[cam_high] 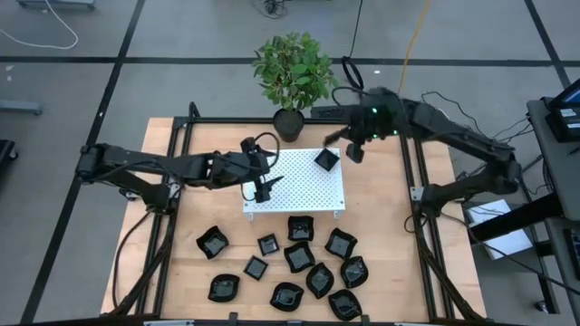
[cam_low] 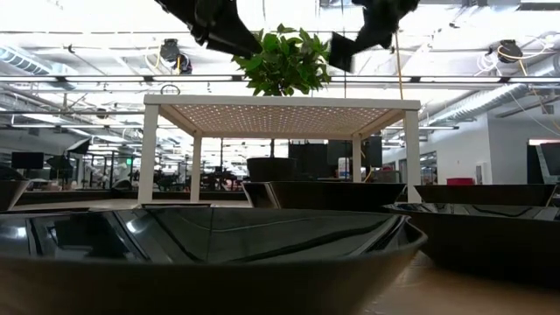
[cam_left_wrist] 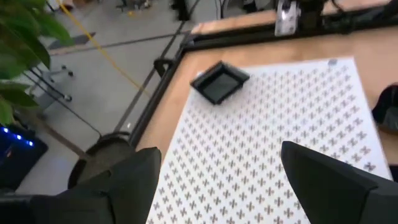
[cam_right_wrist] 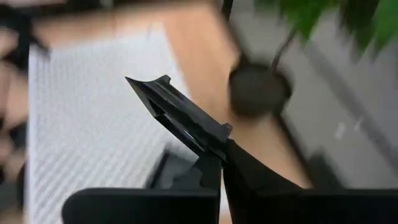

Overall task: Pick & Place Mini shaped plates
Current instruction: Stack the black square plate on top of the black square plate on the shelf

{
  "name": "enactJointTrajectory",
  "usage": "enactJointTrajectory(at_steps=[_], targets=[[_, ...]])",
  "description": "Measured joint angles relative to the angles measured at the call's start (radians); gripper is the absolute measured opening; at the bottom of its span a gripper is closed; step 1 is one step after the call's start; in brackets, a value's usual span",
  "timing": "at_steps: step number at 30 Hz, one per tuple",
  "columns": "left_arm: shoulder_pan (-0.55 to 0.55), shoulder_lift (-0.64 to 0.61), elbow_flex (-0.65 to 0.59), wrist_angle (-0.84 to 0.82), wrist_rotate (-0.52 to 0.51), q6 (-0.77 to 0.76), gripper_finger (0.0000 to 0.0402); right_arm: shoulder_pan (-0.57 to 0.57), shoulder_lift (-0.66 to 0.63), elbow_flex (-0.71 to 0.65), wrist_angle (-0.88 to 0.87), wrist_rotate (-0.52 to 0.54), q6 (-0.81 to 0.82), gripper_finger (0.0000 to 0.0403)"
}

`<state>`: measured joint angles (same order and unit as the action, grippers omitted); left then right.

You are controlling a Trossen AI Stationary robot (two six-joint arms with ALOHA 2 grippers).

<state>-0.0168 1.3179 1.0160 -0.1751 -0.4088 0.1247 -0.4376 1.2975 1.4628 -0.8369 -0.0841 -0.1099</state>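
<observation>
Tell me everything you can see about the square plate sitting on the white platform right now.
The square plate is a small, glossy black, shallow dish with a raised rim and a flat sunken centre. It rests flat on the white perforated platform, near the far right corner, turned diagonally to the platform's edges. Nothing else touches it. The right gripper is just beside it, gripping another black plate on edge. The left gripper is open over the platform's left side.

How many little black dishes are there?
13: eleven dishes clustered on the table in front of the white platform, one on the platform's far right corner, one held by the right gripper. Some may be hidden.
</observation>
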Motion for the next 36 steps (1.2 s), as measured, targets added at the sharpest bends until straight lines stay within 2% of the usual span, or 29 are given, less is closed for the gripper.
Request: enactJointTrajectory(at_steps=[6,15,32,36], targets=[[0.004,0.0,0.0,0.013,0.0,-0.006,0.0335,-0.037,0.11,0.03,-0.146,-0.174,-0.048,0.0],[0.004,0.0,0.0,0.018,0.0,-0.007,0.0335,-0.039,0.208,0.03,-0.177,-0.177,-0.094,0.0],[0.017,0.0,0.0,0.013,-0.001,-0.003,0.0335,-0.054,0.21,0.03,-0.198,-0.177,-0.115,0.0],[0.017,0.0,0.0,0.013,-0.001,-0.003,0.0335,-0.051,0.208,0.03,-0.189,-0.177,-0.124,0.0011]])
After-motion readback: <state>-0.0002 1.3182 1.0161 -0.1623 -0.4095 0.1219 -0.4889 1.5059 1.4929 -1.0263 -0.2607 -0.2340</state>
